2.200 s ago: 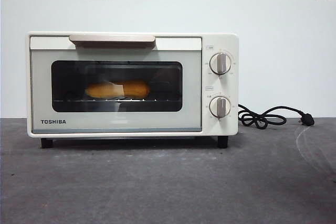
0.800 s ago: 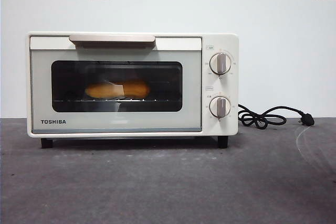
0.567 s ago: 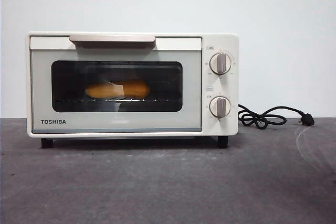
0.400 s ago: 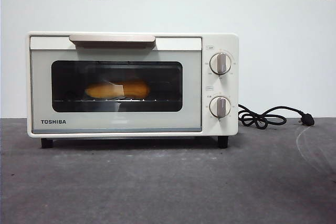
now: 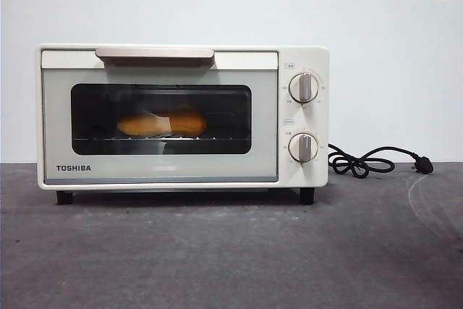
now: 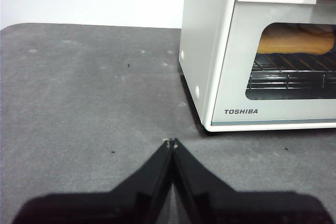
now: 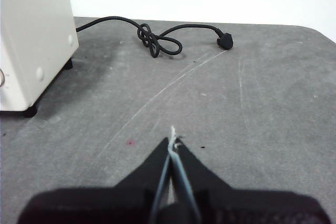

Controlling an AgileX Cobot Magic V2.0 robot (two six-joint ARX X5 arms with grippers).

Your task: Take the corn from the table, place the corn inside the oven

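I see the corn (image 5: 162, 123) lying on the rack inside the oven (image 5: 182, 116), door closed. Left gripper (image 6: 171, 142) sits low over the table (image 5: 231, 251) off the oven's TOSHIBA corner, jaws pressed together, holding nothing. Right gripper (image 7: 172, 141) is also closed and empty, over bare table on the oven's other side, cord (image 7: 157, 38) beyond it.
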